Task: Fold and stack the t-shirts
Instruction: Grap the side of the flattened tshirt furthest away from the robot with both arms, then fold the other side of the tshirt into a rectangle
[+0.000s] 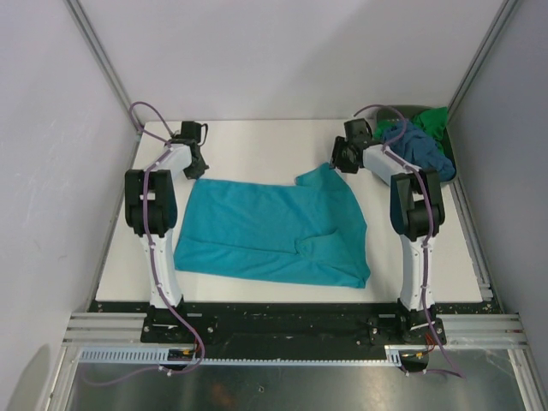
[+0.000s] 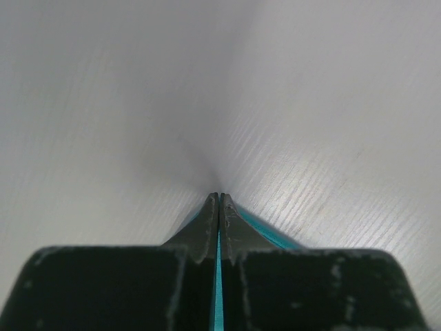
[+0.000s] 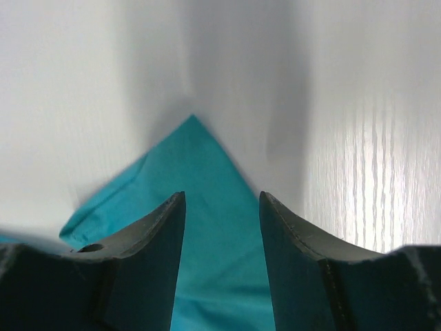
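Observation:
The teal t-shirt (image 1: pixel 274 227) lies spread flat on the white table, with one sleeve folded over near its right front. My left gripper (image 1: pixel 195 163) is at the shirt's far left corner. In the left wrist view its fingertips (image 2: pixel 219 196) are pressed together with a thin strip of teal cloth (image 2: pixel 265 227) between them. My right gripper (image 1: pixel 342 158) is open over the shirt's far right corner. In the right wrist view the gripper (image 3: pixel 222 196) straddles the pointed teal corner (image 3: pixel 207 172) without holding it. The slate-blue t-shirt (image 1: pixel 419 147) and the green t-shirt (image 1: pixel 432 124) lie bunched at the far right.
A dark grey-green bin (image 1: pixel 454 167) at the far right corner holds the slate-blue and green shirts, close behind my right arm. White walls enclose the table (image 1: pixel 257 141) on three sides. A metal rail (image 1: pixel 291 325) runs along the near edge.

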Available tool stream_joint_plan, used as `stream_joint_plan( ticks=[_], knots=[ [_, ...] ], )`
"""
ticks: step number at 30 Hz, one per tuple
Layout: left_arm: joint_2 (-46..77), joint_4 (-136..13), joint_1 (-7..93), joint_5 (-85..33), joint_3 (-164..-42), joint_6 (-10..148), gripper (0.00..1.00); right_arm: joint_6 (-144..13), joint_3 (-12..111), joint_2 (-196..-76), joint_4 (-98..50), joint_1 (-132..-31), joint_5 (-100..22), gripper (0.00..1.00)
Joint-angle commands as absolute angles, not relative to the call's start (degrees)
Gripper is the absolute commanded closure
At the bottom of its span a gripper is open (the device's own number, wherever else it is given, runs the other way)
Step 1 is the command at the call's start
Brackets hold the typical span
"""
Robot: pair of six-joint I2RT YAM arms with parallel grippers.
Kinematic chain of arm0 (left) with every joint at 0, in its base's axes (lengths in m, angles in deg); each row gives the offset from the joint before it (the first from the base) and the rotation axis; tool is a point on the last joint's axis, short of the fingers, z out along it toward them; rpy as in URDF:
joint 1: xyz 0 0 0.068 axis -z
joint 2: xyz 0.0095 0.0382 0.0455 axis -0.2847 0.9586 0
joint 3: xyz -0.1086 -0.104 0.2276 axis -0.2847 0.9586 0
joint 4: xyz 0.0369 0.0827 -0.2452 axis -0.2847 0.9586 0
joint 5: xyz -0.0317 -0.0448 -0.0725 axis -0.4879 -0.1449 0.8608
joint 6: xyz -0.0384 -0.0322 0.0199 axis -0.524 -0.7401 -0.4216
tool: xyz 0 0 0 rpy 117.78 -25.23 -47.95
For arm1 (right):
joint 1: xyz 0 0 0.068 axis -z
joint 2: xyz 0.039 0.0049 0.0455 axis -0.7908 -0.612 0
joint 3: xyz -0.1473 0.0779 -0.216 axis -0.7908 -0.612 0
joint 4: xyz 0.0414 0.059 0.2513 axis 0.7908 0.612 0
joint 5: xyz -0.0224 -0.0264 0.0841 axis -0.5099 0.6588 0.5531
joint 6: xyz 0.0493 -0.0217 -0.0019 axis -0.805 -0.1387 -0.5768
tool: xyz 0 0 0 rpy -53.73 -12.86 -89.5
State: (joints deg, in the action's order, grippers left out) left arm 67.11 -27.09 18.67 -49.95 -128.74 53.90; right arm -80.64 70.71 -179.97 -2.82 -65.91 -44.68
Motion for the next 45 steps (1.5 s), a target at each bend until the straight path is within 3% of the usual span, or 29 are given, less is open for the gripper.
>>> stream_joint_plan(
  ticks=[1,11,26,35,45],
  knots=[
    [66.48,-27.20,18.93,-50.59,-130.82,55.83,1.00,-80.26,77.87,-184.78,-2.86,-65.77,-46.17,0.47],
    [66.73,-27.28,18.74,-50.19,-130.90,55.89,1.00,-78.88,91.99,-195.16,6.65,-71.12,-57.61,0.49],
    [66.15,-27.42,18.69,-49.20,-130.97,55.34,1.00,-79.41,94.79,-194.97,11.00,-73.18,-63.07,0.99],
    [61.42,-29.55,18.71,-48.03,-128.66,55.63,1.00,-78.90,94.74,-186.87,10.82,-73.25,-64.78,1.00],
    [55.01,-33.67,18.74,-47.92,-120.99,55.43,1.00,-81.48,79.78,-175.26,7.37,-74.86,-65.38,1.00]
  ],
)
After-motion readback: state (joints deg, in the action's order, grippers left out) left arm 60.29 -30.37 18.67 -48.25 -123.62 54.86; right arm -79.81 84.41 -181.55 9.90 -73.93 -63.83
